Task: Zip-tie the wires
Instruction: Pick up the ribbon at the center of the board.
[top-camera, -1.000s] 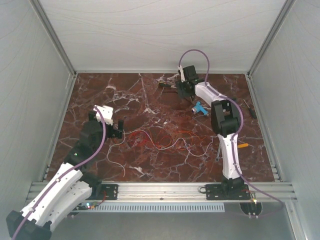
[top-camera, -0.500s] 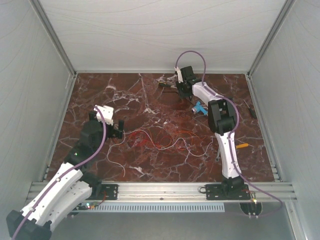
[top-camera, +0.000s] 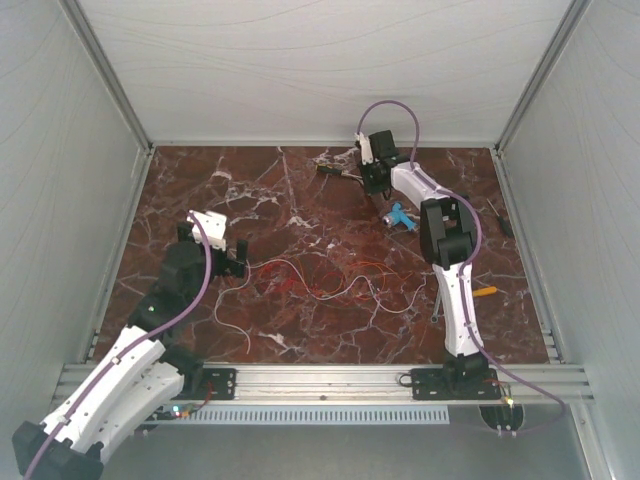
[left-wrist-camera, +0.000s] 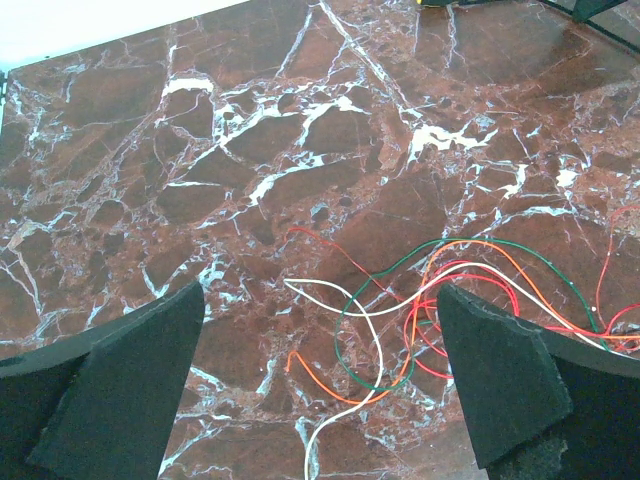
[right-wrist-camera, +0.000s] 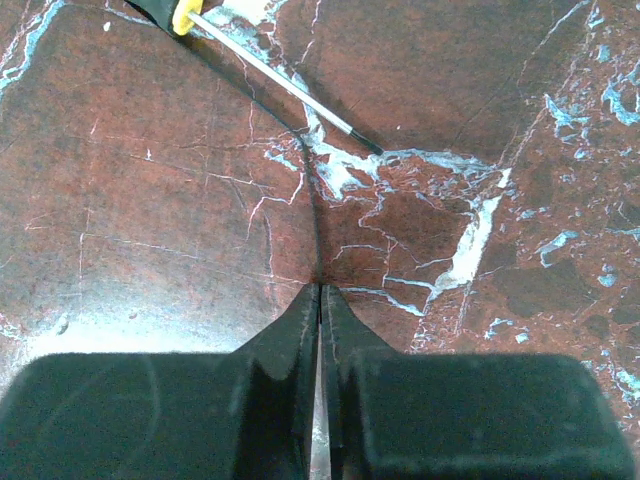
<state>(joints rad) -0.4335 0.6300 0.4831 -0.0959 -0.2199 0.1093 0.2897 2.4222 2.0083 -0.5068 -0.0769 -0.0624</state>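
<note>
The wires (top-camera: 320, 283) lie in a loose tangle of red, white, orange and green strands mid-table. My left gripper (top-camera: 240, 262) hovers at their left end. In the left wrist view that gripper (left-wrist-camera: 320, 300) is open, its pads wide apart, with loops of the wires (left-wrist-camera: 430, 300) on the marble between and beyond them. My right gripper (top-camera: 372, 185) is at the far side of the table. Seen from the right wrist, its jaws (right-wrist-camera: 320, 287) are pressed together on the near end of the zip tie (right-wrist-camera: 314, 220), a thin black strip running away from the tips over the marble.
A yellow-handled screwdriver (right-wrist-camera: 270, 80) lies just beyond the zip tie, also in the overhead view (top-camera: 335, 171). A blue object (top-camera: 402, 217) sits beside the right arm. A dark tool (top-camera: 500, 218) and an orange-tipped one (top-camera: 487, 291) lie at the right edge. Enclosure walls surround the table.
My right gripper's jaws have closed on the zip tie's end, shifting slightly at the back of the table. The left arm and the wires have stayed still.
</note>
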